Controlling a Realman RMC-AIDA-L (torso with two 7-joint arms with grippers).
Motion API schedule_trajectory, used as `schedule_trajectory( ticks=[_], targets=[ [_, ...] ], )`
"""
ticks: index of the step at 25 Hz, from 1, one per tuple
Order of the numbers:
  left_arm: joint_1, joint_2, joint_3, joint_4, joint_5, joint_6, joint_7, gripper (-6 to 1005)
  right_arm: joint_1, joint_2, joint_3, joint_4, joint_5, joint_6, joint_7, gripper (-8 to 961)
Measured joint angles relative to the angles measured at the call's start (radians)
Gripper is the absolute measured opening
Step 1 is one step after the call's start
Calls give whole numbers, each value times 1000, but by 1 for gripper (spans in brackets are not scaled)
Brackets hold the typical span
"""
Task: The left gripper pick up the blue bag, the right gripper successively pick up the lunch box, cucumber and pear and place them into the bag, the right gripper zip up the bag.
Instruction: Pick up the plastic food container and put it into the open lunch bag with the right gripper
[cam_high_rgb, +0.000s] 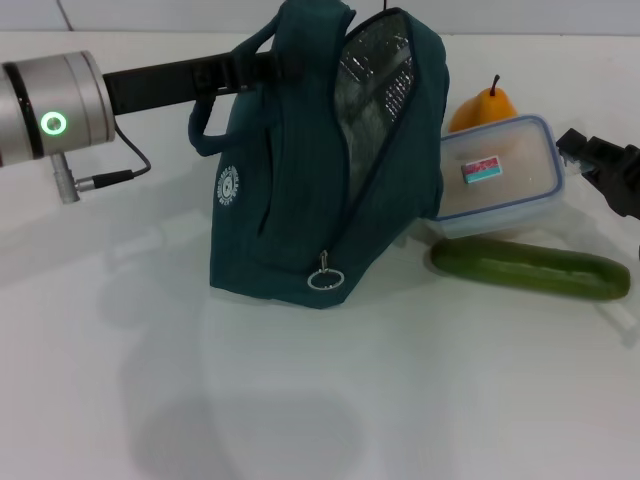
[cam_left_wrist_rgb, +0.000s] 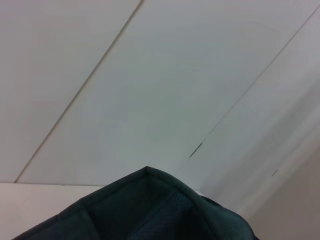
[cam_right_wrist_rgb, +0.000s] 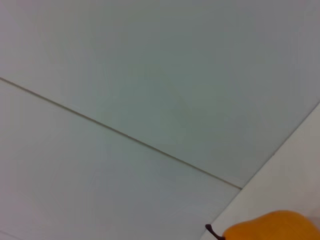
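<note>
The blue bag (cam_high_rgb: 290, 200) stands upright in the middle of the table, its zip open and its silver lining showing. My left gripper (cam_high_rgb: 258, 68) reaches in from the left and is shut on the bag's top; the left wrist view shows the bag's upper edge (cam_left_wrist_rgb: 150, 210). To the right of the bag lies the clear lunch box (cam_high_rgb: 500, 180) with a blue rim. The orange pear (cam_high_rgb: 485, 108) sits behind it, also in the right wrist view (cam_right_wrist_rgb: 272, 227). The cucumber (cam_high_rgb: 530, 268) lies in front. My right gripper (cam_high_rgb: 590, 160) hovers at the box's right end.
A metal zip pull ring (cam_high_rgb: 325, 277) hangs low on the bag's front. The white table (cam_high_rgb: 300, 400) stretches bare in front of the bag, with white wall panels behind.
</note>
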Motion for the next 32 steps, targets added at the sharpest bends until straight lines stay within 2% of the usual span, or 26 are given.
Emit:
schedule_trajectory(
  ticks=[10, 32],
  targets=[
    [9, -1, -4, 0, -2, 10, 10, 45, -13, -3, 2, 26, 68, -54, 13, 97],
    [13, 0, -5, -10, -5, 18, 22, 44, -133, -8, 16, 48, 211, -201, 93, 100]
  ],
)
